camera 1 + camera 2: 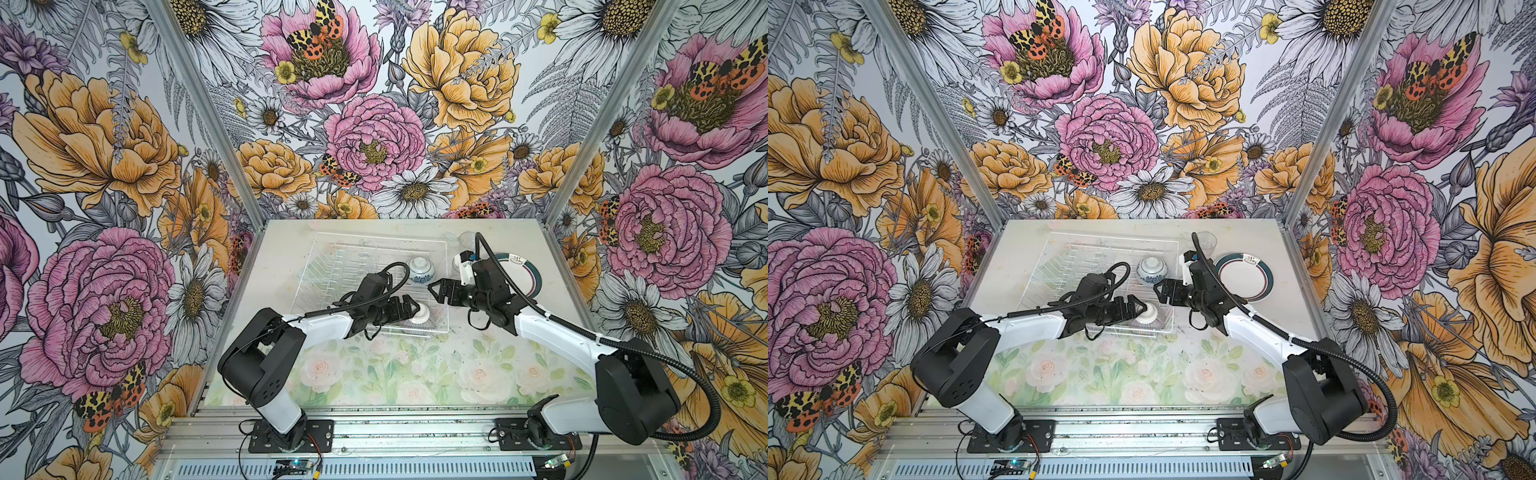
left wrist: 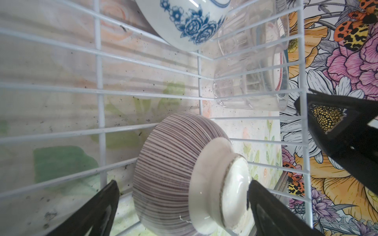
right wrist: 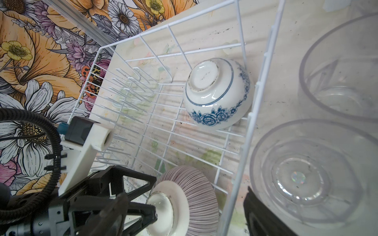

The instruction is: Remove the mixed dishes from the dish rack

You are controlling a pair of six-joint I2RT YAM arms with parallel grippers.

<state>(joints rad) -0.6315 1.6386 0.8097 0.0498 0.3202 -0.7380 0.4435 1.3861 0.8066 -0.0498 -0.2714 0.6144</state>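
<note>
The left arm folds up from its base and stretches its forearm low to the right along the near side of the dish rack (image 1: 345,266), where the left gripper (image 1: 406,309) stands wide apart around the upturned ribbed greyish bowl (image 1: 420,321) in the rack's near right corner. One finger is beside the ribbed wall and one by the white foot, not clamped. The right arm angles in from the right, its right gripper (image 1: 434,293) pointing left over the rack's right rim, jaws apart and empty. The blue-and-white floral bowl (image 1: 420,270) sits upside down just beyond.
</note>
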